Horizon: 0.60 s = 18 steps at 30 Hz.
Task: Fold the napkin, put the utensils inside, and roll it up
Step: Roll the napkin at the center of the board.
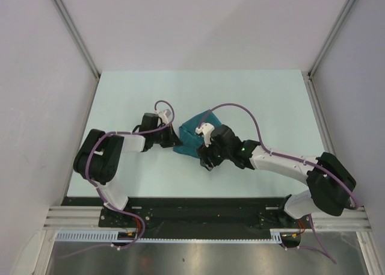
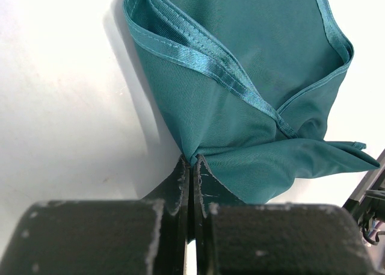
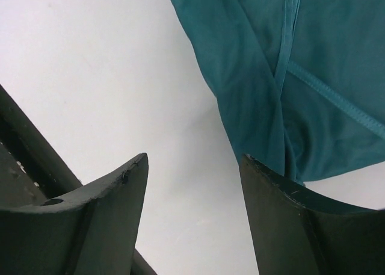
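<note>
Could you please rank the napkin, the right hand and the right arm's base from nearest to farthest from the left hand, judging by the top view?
1. napkin: pinched at its corner by the shut left hand, immediately to its right.
2. right hand: open, at the napkin's near right side.
3. right arm's base: bottom right of the view.

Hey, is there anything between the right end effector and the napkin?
Nothing visible. The right end effector stands open, and only table surface shows between its fingers and the teal napkin just ahead. The left end effector is shut on a corner of the napkin.
</note>
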Motion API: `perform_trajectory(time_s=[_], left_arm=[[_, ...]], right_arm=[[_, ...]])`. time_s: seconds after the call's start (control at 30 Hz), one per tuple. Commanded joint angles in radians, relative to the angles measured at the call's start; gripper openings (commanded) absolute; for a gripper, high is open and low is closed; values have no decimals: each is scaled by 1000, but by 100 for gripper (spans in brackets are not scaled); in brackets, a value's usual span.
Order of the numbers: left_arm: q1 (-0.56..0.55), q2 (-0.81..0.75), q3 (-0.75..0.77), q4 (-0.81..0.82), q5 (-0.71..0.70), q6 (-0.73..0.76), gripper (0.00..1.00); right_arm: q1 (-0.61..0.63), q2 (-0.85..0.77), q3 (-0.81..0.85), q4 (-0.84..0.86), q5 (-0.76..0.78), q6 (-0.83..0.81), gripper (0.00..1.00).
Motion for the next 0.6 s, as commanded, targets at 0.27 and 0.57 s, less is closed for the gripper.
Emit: perform_trajectory(time_s=[0.27, 0.57], left_arm=[[-6, 7, 14, -58, -28, 40, 0], [-6, 0, 14, -61, -28, 42, 0]], right_arm=[[-91, 24, -21, -34, -4, 28, 66], [-123, 49, -40, -38, -24, 33, 66]])
